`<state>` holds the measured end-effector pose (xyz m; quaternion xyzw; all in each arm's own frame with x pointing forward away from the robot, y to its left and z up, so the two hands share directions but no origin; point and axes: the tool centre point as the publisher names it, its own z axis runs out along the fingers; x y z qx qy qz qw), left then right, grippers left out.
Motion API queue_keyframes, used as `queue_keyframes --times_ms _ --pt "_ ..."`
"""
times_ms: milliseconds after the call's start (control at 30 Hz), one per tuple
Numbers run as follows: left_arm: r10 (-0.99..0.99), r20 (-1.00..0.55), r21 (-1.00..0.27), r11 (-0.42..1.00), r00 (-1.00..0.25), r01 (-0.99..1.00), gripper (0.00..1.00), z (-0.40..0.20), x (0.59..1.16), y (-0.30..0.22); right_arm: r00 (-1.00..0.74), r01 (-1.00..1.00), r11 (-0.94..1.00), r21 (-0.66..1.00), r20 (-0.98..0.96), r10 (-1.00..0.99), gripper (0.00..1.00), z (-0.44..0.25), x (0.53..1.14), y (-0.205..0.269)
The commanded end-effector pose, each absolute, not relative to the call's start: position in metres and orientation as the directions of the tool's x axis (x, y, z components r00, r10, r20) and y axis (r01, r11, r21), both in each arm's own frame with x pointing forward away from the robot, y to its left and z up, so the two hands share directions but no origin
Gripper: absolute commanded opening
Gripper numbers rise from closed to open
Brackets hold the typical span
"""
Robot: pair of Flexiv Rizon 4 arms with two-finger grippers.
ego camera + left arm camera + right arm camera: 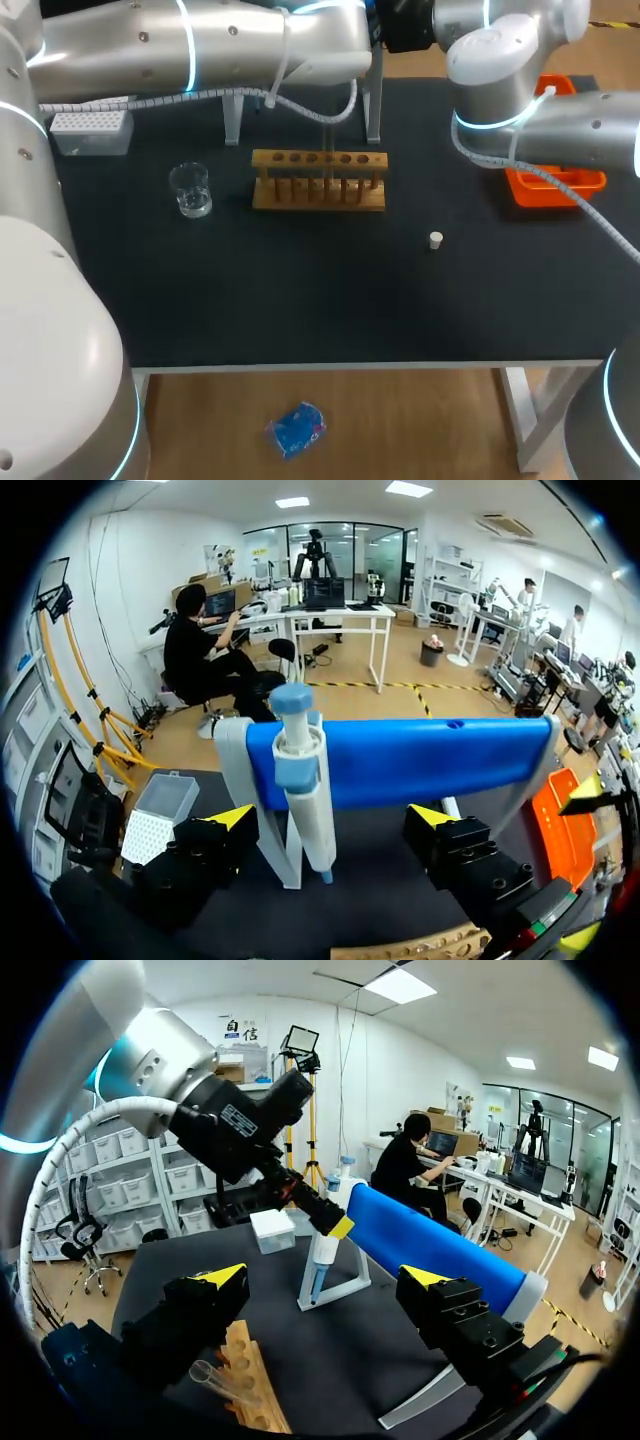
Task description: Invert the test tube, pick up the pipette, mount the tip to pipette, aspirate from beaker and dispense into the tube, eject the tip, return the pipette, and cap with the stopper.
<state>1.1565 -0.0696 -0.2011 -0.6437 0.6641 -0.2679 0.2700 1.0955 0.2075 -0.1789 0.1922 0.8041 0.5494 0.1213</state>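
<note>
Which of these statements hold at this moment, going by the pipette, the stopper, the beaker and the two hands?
1. The pipette hangs on its stand. True.
2. The left hand is shut on the pipette. False: its fingers stand wide open, with the pipette just ahead of them and untouched.
3. The white stopper lies on the table, apart from the wooden rack. True.
4. The beaker stands inside the orange tray. False: it stands on the table beside the rack.
5. The right hand holds a test tube. False: it is open and empty.
</note>
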Motion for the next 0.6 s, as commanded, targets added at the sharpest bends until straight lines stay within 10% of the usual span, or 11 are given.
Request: queue_keyframes --times_ms 33,600 --pt "-0.998 0.004 -0.718 0.038 -0.059 -0.695 1.00 -0.199 1.128 -0.065 -0.898 0.177 0.324 0.929 0.018 0.440 1.00 -0.178 1.096 0.206" --pt "-0.893 0.009 -0.803 0.262 -0.449 -0.536 1.00 -0.173 1.065 -0.068 -0.947 0.122 0.342 0.932 0.006 0.320 1.00 -0.166 1.071 0.194"
